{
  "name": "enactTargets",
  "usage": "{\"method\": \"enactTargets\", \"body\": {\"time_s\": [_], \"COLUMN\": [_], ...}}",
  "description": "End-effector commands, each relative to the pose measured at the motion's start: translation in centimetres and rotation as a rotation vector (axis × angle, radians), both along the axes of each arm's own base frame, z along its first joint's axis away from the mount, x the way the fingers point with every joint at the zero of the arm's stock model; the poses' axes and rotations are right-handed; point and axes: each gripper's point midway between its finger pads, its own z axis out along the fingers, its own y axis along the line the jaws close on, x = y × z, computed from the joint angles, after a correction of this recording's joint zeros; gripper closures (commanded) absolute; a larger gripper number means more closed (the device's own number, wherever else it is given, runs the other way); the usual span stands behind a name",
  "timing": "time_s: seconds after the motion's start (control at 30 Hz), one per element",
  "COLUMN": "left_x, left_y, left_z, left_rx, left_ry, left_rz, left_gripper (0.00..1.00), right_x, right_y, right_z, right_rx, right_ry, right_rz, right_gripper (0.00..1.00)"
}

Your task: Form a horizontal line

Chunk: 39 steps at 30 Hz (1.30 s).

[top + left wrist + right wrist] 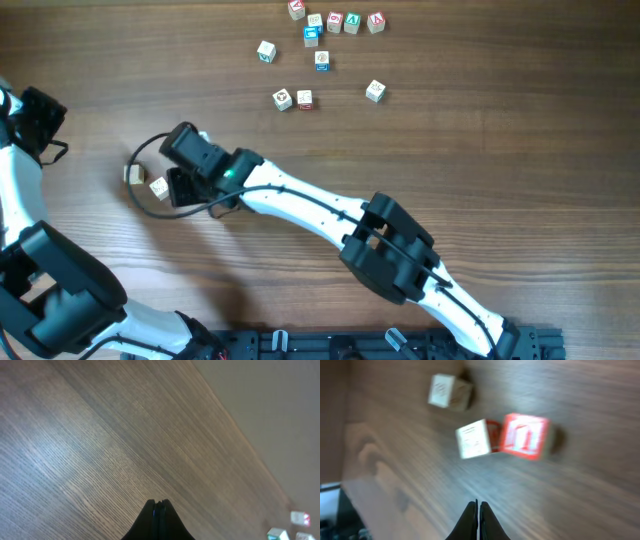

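The right claw [478, 507], shut and empty, hangs near the blocks [474, 440]; left claw [160, 509] shut too. They seem light, hard, smooth; pinch opposite flat faces.

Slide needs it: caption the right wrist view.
Shut right tool facing a red-faced letter cube beside a pale cube, a third cube apart.

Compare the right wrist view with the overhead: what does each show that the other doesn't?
Right wrist only: a red-faced cube touching its pale neighbour, a third cube apart, and the right gripper shut, empty. Overhead only: the scattered letter cubes far from them, and the left arm. Both: pale cubes beside that gripper, on the wooden table.
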Motion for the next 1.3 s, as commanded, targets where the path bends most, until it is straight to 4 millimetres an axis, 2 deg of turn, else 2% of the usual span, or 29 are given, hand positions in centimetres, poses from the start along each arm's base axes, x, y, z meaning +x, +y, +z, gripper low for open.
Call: {"method": "enactTargets", "body": {"time_s": [0.0,0.13,0.23,0.43,0.7,0.83,0.97,1.27], "left_x": [-0.2,-0.3,-0.3,-0.6,-0.6,-0.6,-0.7,-0.7], "left_y": [0.5,0.4,0.4,0.2,0.2,0.2,0.1,0.1], "left_z": [-0.7,-0.8,-0.8,-1.1,-1.2,-1.2,-1.3,-1.3], "left_rx": [-0.052,-0.053,-0.054,-0.066,-0.068,-0.068,-0.072,-0.073], "left_ry": [0.001,0.002,0.003,0.020,0.023,0.023,0.029,0.030], "left_rz": [0.057,0.057,0.057,0.057,0.057,0.058,0.057,0.057], "left_gripper": [0.96,0.96,0.90,0.91,0.91,0.90,0.89,0.88], "right_x": [-1.9,-3.1,-3.1,-3.2,-0.5,0.0,0.3,1.6], "right_y": [1.5,2.3,2.7,4.1,2.9,3.2,3.6,3.6], "right_z": [-1.7,-1.8,-3.0,-5.0,-6.1,-6.1,-6.9,-6.7], "right_rx": [0.021,0.024,0.033,0.091,0.044,0.061,0.080,0.102], "right_ry": [0.053,0.056,0.090,0.167,0.105,0.092,0.103,0.062], "right_rz": [0.054,0.051,0.023,-0.013,-0.145,-0.152,-0.171,-0.208], "right_gripper": [0.95,0.95,0.95,0.95,0.95,0.95,0.95,0.95]}}
